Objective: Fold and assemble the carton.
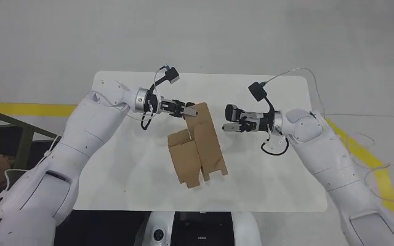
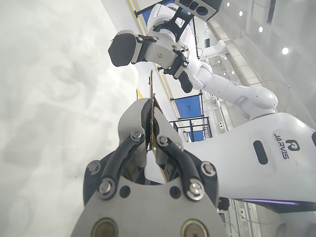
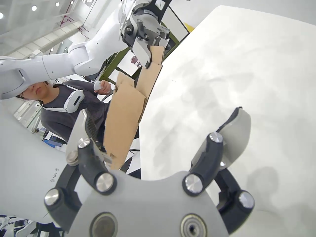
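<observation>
Partly hidden: carton (image 1: pixel 200 144) corner pinched w/in left tool (image 1: pixel 192 112); right tool (image 1: pixel 228 119) agape.

Place: probably a robotics test hall
Signs: yellow floor tape (image 1: pixel 24 109), ceiling spotlights (image 2: pixel 285 50), white table (image 1: pixel 123 178)

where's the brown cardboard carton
Top view: the brown cardboard carton is over the white table's middle, one end clamped in the left gripper, open right gripper beside it.
</observation>
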Tool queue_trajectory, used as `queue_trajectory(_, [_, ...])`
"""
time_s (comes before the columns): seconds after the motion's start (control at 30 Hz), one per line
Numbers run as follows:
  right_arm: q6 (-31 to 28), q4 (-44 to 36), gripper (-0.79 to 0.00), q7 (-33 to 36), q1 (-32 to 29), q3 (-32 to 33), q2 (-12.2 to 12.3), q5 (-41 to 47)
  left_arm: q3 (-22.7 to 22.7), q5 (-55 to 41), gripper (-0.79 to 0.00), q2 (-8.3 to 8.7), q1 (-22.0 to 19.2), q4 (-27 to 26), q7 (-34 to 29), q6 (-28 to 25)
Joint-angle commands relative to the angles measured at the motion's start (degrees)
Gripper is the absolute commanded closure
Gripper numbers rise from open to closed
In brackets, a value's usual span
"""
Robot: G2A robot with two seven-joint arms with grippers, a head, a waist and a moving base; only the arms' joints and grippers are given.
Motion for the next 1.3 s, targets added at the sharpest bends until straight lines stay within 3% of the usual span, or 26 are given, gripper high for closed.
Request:
queue_trajectory(0.0, [0.0, 0.0, -0.785, 0.01, 0.0, 0.0, 0.0, 0.0, -0.05, 0.04, 0.0, 0.0, 0.03, -0.03, -0.02, 0.02])
queue_trajectory(0.4, [1.74, -0.74, -0.785, -0.82, -0.81, -0.26, -0.07, 0.8, -0.14, 0.47, 0.0, 0.02, 0.59, -0.48, 1.12, 0.32])
queue_trajectory(0.67, [7.12, 1.79, -0.785, 9.62, 0.05, -3.62, -0.8, 15.14, -1.08, -0.03, 0.0, 0.23, 3.75, -0.33, 0.33, -0.29])
queue_trajectory(0.87, [13.11, 3.51, -0.785, 15.62, 2.17, -7.3, -1.41, 19.35, 0.27, -1.7, 0.0, -0.45, 4.14, 0.56, -0.06, 0.08])
queue_trajectory(1.2, [14.76, 6.51, -0.785, 17.28, 4.19, -12.13, -2.48, 23.1, 1.56, -3.53, 0.0, -1.16, 2.87, 1.35, -0.57, 0.59])
queue_trajectory(1.23, [14.87, 6.87, -0.748, 17.39, 4.43, -12.54, -2.57, 23.25, 1.67, -3.47, 0.0, -1.2, 2.73, 1.51, -0.58, 0.6])
queue_trajectory(1.27, [15.04, 7.1, -0.662, 17.56, 4.58, -12.95, -2.65, 23.62, 1.8, -3.4, 0.0, -1.24, 2.59, 1.62, -0.61, 0.64])
